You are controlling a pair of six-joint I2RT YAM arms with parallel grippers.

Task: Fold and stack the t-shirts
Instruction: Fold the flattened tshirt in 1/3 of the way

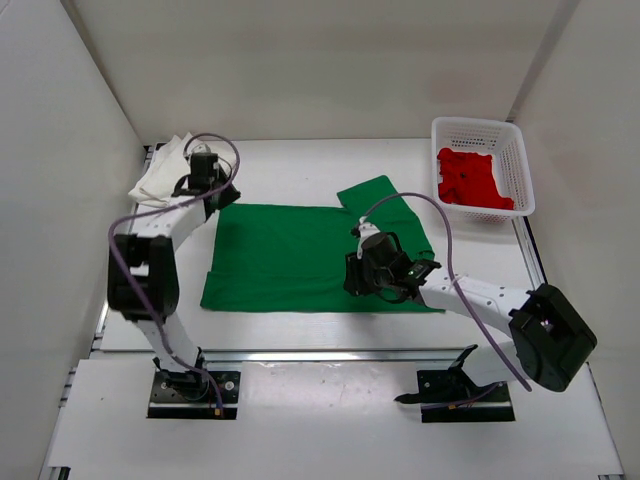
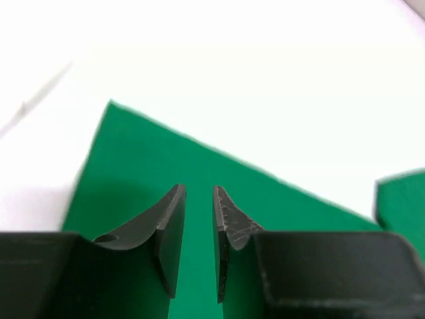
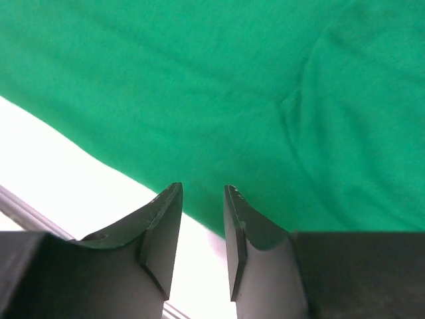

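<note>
Green t-shirt [image 1: 300, 255] lies spread flat in the middle of the table [image 1: 300, 165]. Its body forms a rough rectangle, and one sleeve sticks out at the far right corner. The cloth is mostly smooth; the right wrist view shows a few shallow creases and a seam line.

White t-shirt [image 1: 165, 170] lies bunched in a loose heap at the far left corner of the table, apart from the green one. Red t-shirt [image 1: 472, 180] sits crumpled inside the white lattice basket [image 1: 480, 125] at the far right. Nothing is stacked.

Left pincer [image 1: 225, 195] is over the far left corner of the green t-shirt, just beside the white heap. In the left wrist view the pincer [image 2: 199, 189] has its jaws parted by a narrow gap. Green cloth shows through the gap and nothing is pinched between the fingers [image 2: 169, 226]. The shirt's far edge and bare table lie beyond the tips.

Right pincer [image 1: 358, 275] is over the near edge of the green t-shirt, toward its right side. In the right wrist view the pincer [image 3: 202, 189] also has its jaws slightly apart with nothing held. The tips sit right at the line where green cloth meets white table. I cannot tell whether either pincer touches the cloth.
</note>
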